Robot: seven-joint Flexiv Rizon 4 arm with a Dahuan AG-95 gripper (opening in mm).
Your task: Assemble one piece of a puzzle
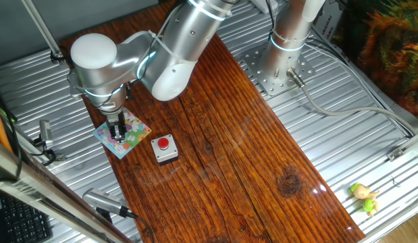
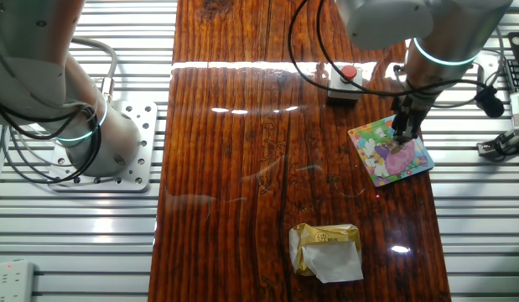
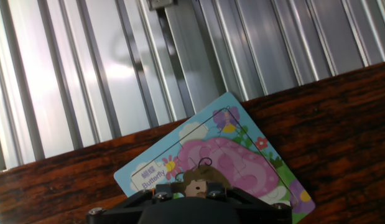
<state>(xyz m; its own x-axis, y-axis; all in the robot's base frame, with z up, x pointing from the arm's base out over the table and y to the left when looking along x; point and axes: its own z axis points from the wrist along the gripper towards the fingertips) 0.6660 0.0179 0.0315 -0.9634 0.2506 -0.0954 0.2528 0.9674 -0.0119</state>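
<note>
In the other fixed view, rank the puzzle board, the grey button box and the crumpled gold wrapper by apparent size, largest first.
1. puzzle and gold wrapper: look alike, too close to rank
2. grey button box, clearly smallest, though it lies farthest up the table.

We see the puzzle (image 3: 242,162) in pastel pink, green and yellow with a light-blue edge, sitting on a dark reddish-brown wood-grain table (image 1: 263,155). The little box (image 1: 165,149) is grey with a red button.
</note>
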